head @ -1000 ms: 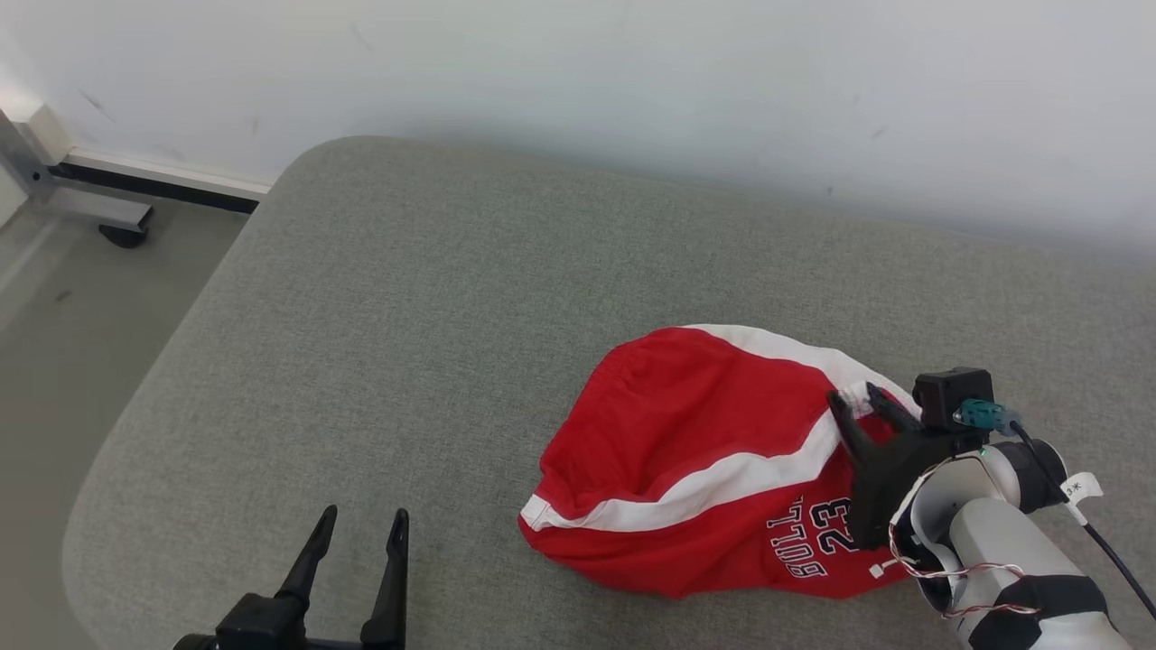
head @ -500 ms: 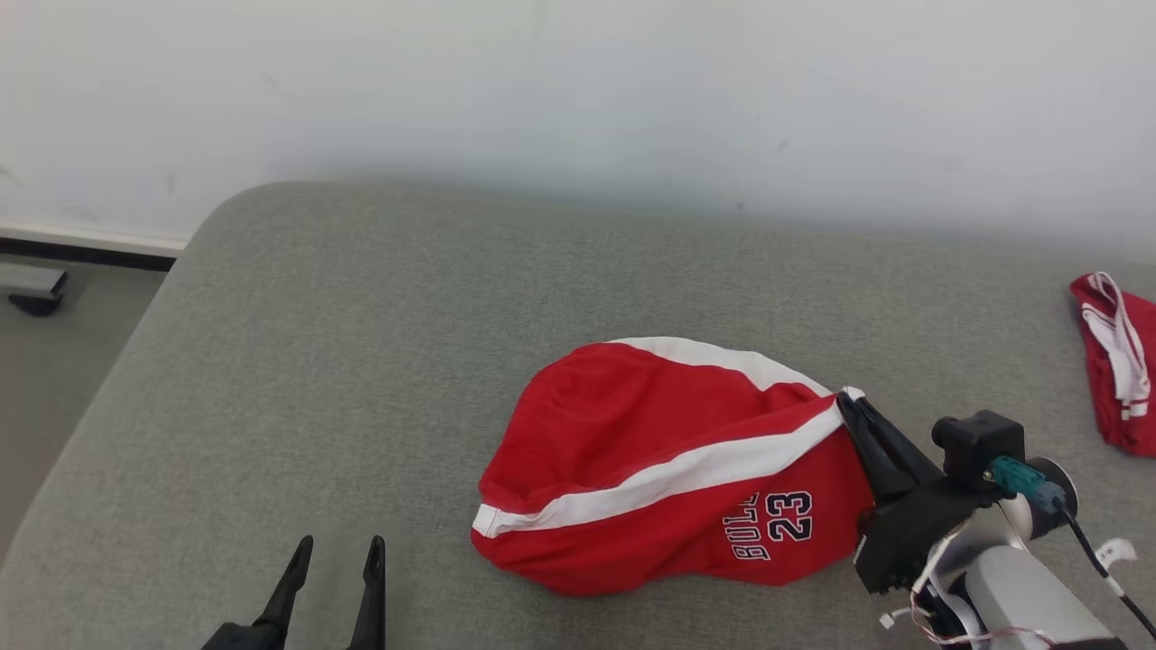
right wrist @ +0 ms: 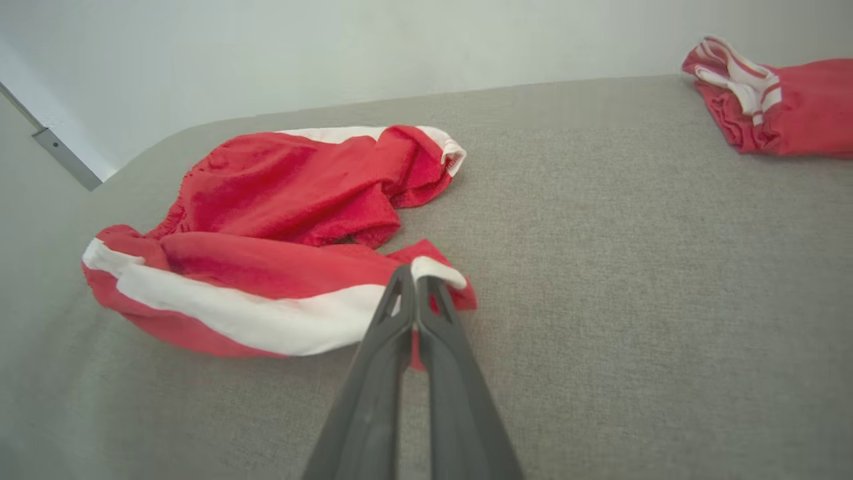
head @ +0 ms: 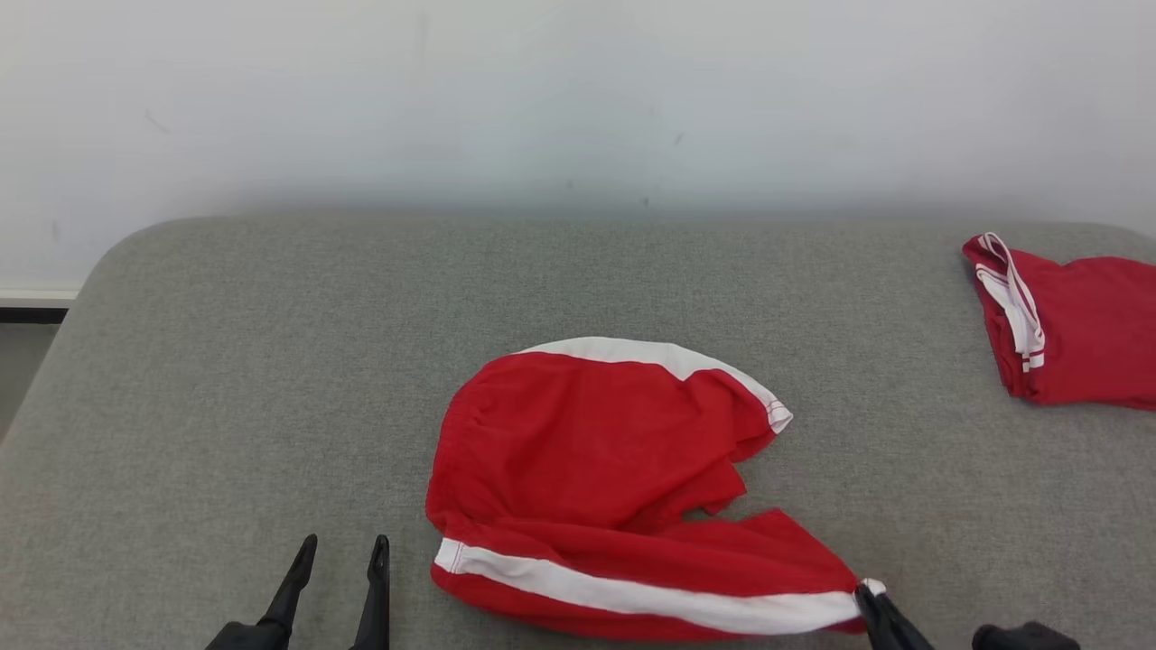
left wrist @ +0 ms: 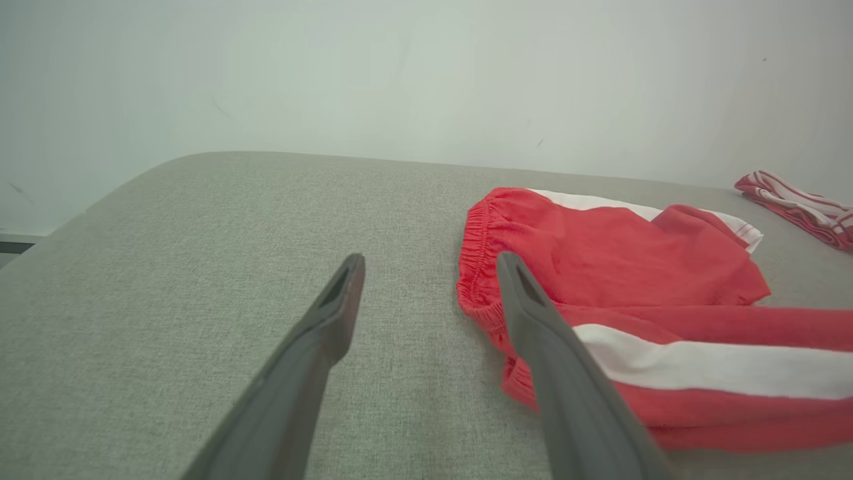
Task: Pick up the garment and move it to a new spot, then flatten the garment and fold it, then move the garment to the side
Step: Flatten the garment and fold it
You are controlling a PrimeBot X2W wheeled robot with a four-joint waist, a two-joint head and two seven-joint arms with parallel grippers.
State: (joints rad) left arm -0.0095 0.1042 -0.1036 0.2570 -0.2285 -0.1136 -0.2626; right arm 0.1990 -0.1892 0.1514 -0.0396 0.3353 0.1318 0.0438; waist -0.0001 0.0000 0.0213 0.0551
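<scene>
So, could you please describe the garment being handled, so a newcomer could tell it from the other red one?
On the grey padded surface, look near the middle, toward the front edge, for the rumpled red shorts with a broad white stripe. Unlike the red garment lying at the far right, one corner of it is pinched in the right gripper.

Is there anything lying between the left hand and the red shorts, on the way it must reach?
Nothing visible stands in the way. Between the open left hand and the waistband side of the red shorts there is only grey cushion. The right hand is shut on a corner of the shorts. The other red garment lies far off to the right.
</scene>
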